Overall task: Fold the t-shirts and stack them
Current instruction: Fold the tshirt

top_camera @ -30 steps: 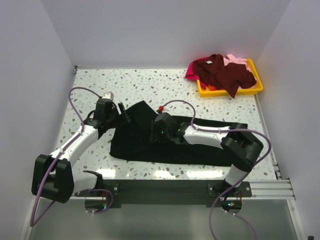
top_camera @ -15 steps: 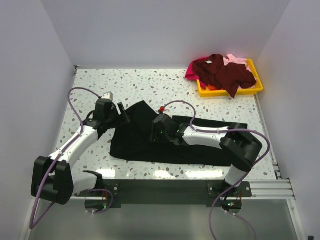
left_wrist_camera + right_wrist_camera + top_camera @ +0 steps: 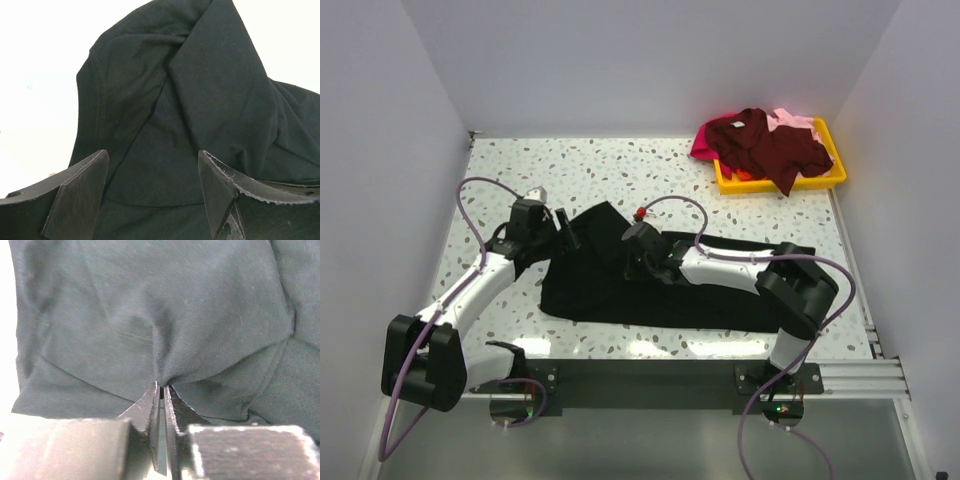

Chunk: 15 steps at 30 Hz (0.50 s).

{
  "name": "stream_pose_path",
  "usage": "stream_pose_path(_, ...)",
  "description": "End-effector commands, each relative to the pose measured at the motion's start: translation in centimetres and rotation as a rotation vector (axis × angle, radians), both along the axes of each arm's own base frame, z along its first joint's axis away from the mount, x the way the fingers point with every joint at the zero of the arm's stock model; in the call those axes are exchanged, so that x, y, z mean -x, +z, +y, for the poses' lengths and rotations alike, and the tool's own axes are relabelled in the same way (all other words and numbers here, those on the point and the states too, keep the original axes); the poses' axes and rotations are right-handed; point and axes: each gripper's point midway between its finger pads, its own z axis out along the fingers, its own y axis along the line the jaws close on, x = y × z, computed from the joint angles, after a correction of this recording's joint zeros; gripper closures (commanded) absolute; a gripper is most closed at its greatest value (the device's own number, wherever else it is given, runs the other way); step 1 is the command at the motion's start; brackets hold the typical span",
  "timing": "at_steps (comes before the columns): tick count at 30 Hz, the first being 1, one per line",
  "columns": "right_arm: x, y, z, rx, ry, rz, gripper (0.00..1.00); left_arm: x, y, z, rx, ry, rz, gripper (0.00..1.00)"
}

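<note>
Since a second ago the right arm (image 3: 730,268) has carried its wrist a little toward the far-left across the black t-shirt (image 3: 620,295), while the left arm (image 3: 480,280) has barely shifted. All of it sits on a white worktop (image 3: 580,170) speckled with dark flecks, closed in by plain white walls (image 3: 650,60) on three sides, with a metal rail (image 3: 850,375) along the near edge where both arm bases are bolted. The black t-shirt lies spread across the near middle of the worktop, a long band running to the right and a folded flap rising toward the far-left. The right jaws are pressed almost together and pinch a small ridge of the black cloth, which puckers up to them in the right wrist view. The left jaws are spread wide at the shirt's left edge; in the left wrist view folded black cloth fills the space beyond them, and I cannot tell whether they touch it. A yellow tray (image 3: 780,183) stands in the far-right corner, well apart from both arms. A maroon t-shirt (image 3: 770,145) is heaped in it and hangs over the near rim, a magenta t-shirt (image 3: 703,148) spills over its left side, and a pale pink t-shirt (image 3: 795,121) shows behind. Purple cables (image 3: 470,200) loop over each arm.
</note>
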Motion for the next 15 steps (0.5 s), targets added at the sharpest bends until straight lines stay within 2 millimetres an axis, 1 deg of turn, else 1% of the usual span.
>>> stream_pose_path(1,-0.8,3.4,0.3,-0.005,-0.003,-0.049,0.99,-0.5,0.9,-0.9,0.032,-0.047,-0.059,0.23)
stream_pose_path(3,-0.8,4.5,-0.3,0.003,-0.002,-0.06,1.0,-1.1,1.2,-1.3,0.04,-0.077,-0.094,0.23)
stream_pose_path(5,-0.9,5.1,-1.1,0.009,-0.008,-0.056,1.0,-1.4,0.7,-1.8,0.046,-0.111,-0.101,0.23)
stream_pose_path(7,-1.1,6.2,-1.8,-0.012,-0.012,-0.059,1.0,-2.3,0.8,-2.2,0.039,-0.144,-0.129,0.23)
stream_pose_path(9,-1.9,6.8,-3.2,-0.024,-0.035,-0.058,1.0,-3.3,1.1,-2.7,0.038,-0.176,-0.17,0.23)
stream_pose_path(10,-2.1,6.8,-3.7,-0.03,-0.042,-0.051,1.0,-3.8,1.1,-3.3,0.054,-0.201,-0.173,0.23)
stream_pose_path(11,-3.0,7.0,-4.6,-0.047,-0.061,-0.044,1.0,-4.2,1.2,-3.6,0.064,-0.216,-0.185,0.24)
stream_pose_path(12,-3.1,6.9,-5.4,-0.057,-0.07,-0.036,1.0,-5.0,1.8,-4.1,0.08,-0.232,-0.224,0.24)
stream_pose_path(13,-4.0,6.9,-6.3,-0.087,-0.088,-0.023,1.0,-5.4,1.7,-4.8,0.102,-0.255,-0.219,0.24)
stream_pose_path(15,-4.5,6.6,-7.1,-0.114,-0.094,-0.005,1.0,-6.2,2.0,-5.4,0.125,-0.269,-0.242,0.25)
